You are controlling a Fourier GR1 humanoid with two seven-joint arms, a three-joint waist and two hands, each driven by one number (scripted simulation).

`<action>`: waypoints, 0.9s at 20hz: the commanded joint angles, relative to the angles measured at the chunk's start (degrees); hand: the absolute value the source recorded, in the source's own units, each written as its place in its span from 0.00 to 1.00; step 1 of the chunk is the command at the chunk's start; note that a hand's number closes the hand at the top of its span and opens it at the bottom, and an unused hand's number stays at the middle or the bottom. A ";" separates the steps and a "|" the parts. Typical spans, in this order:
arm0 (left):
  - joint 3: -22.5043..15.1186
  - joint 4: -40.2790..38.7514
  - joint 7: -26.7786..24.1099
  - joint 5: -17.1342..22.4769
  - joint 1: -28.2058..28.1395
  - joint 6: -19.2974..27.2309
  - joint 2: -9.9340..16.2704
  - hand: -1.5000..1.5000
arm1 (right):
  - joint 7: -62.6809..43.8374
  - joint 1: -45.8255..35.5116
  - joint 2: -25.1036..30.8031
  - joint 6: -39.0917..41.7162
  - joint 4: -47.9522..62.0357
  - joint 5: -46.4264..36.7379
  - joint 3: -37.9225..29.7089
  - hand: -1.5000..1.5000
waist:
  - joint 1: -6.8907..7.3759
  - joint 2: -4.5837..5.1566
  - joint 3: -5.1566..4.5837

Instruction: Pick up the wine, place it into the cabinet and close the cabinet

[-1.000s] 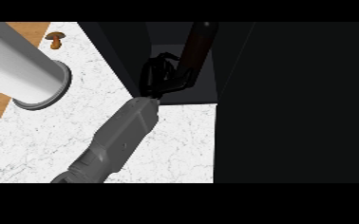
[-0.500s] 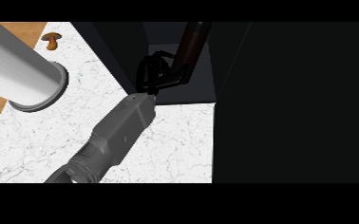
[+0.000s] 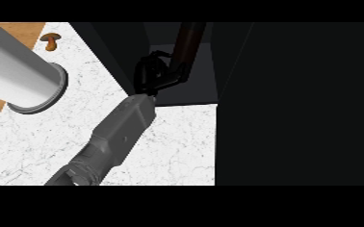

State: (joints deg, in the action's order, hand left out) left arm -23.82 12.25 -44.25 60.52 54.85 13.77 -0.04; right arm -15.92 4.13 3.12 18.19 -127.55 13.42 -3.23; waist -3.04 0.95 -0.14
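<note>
The wine bottle (image 3: 189,41) is dark and slim. It stands tilted inside the open dark cabinet (image 3: 199,89), its top leaning away to the upper right. My left hand (image 3: 153,73) is black and reaches into the cabinet's opening from the lower left, fingers curled round the bottle's lower part. The bottle's base is hidden behind the hand. The grey forearm (image 3: 117,132) crosses the white marble counter (image 3: 177,144). My right hand does not show.
A big grey cylinder (image 3: 25,77) fills the left edge. A small brown mushroom-shaped thing (image 3: 50,40) lies on the marble counter at the upper left. A wide dark cabinet panel (image 3: 292,106) takes up the right half.
The hand and bottle have shifted slightly left and a little deeper into the cabinet. The forearm has followed to the left.
</note>
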 commanded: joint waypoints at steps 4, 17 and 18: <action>2.09 -2.62 -6.89 -0.95 0.91 -0.09 0.03 0.00 | -1.14 0.49 0.17 -0.38 -1.98 0.06 0.03 0.00 | 0.56 -0.23 0.07; -0.98 8.93 -7.16 -4.62 -5.65 1.88 2.00 0.00 | -2.42 3.11 0.08 -0.95 -4.59 -1.02 0.22 0.00 | 3.79 -1.61 0.18; -2.24 11.83 -6.42 -5.65 -6.53 2.13 1.76 0.00 | -3.69 0.25 0.10 -2.26 -4.42 -1.26 0.14 0.00 | 4.11 -1.58 0.17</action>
State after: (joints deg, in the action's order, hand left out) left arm -26.24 19.31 -49.05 55.99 51.68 12.85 -0.06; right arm -18.02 4.31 3.18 16.58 -130.33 12.12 -3.35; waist -0.96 0.72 -0.63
